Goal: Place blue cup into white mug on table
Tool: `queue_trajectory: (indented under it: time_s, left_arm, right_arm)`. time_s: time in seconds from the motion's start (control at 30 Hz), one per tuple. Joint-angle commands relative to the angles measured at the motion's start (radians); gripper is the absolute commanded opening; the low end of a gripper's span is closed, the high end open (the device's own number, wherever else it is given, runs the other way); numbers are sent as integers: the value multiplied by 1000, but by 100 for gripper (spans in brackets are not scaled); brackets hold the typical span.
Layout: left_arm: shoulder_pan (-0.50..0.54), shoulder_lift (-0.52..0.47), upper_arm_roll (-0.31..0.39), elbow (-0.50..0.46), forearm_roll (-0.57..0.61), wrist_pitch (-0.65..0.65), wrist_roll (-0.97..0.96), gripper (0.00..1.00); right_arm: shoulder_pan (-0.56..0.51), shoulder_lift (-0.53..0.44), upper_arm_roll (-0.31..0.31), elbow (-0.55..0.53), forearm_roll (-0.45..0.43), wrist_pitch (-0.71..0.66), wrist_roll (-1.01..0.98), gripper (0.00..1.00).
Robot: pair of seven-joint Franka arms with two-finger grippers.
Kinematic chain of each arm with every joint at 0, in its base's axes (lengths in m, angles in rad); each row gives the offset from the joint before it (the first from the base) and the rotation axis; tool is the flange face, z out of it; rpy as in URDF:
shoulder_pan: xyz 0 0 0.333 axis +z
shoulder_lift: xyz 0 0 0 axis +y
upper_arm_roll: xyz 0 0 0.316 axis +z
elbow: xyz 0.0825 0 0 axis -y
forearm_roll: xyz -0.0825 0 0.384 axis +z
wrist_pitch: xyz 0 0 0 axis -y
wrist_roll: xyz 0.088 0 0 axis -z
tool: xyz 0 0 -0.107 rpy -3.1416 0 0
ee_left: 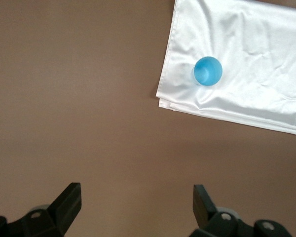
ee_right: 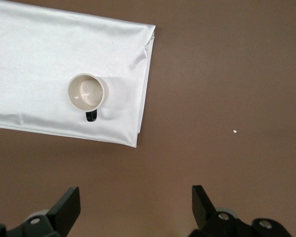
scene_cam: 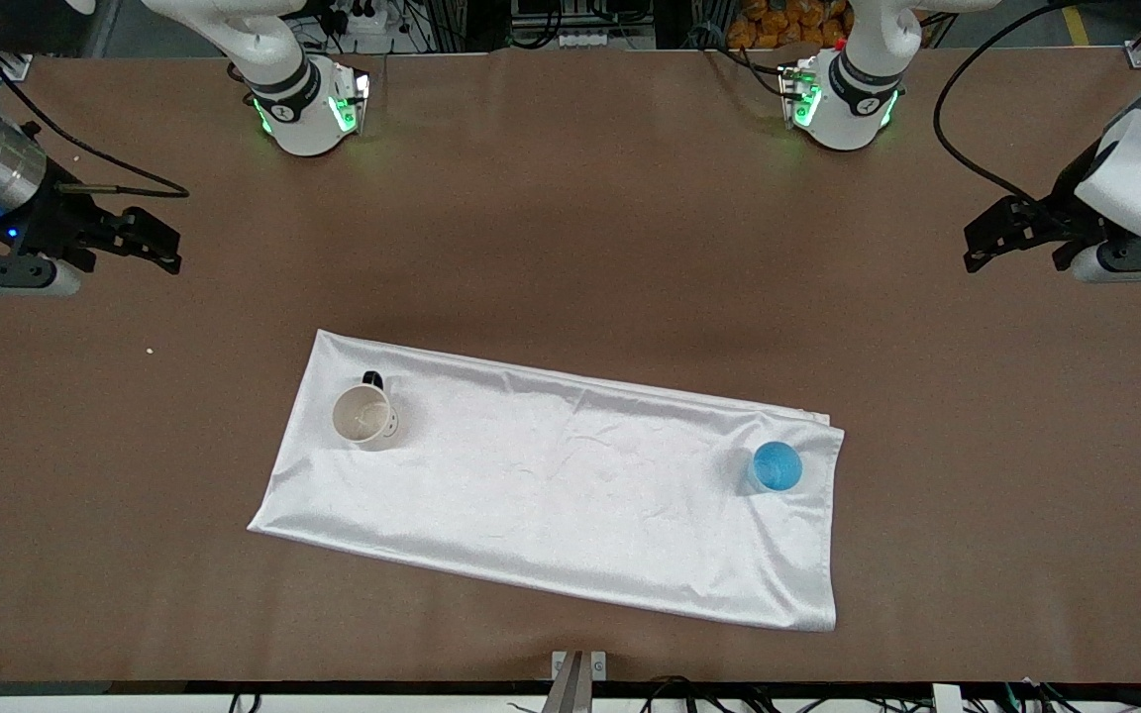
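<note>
The blue cup (scene_cam: 777, 466) stands upright on a white satin cloth (scene_cam: 570, 485), near the cloth's end toward the left arm. It also shows in the left wrist view (ee_left: 207, 71). The white mug (scene_cam: 363, 414) stands upright and empty on the cloth's other end, its black handle toward the robots. It also shows in the right wrist view (ee_right: 87, 92). My left gripper (scene_cam: 1016, 259) is open and empty over the bare brown table (scene_cam: 570, 198), well away from the cup (ee_left: 137, 197). My right gripper (scene_cam: 162, 248) is open and empty over bare table, well away from the mug (ee_right: 136, 197).
The cloth lies slantwise across the middle of the table, with folded edges at both ends. A small white crumb (scene_cam: 150, 350) lies on the table between the right gripper and the cloth. A metal bracket (scene_cam: 578, 673) sits at the table's edge nearest the front camera.
</note>
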Motion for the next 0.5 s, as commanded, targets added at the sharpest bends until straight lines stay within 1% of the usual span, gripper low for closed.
queue_trajectory:
  time_s: [0.0, 0.47]
  left_arm:
    - [1, 12, -2, 28, 23, -21, 10, 100]
    - [-1, 25, -2, 31, 24, -19, 3, 100]
  right_arm:
    - [-2, 13, -1, 28, 11, -26, -4, 100]
    - [-2, 13, -1, 25, 11, -37, -8, 100]
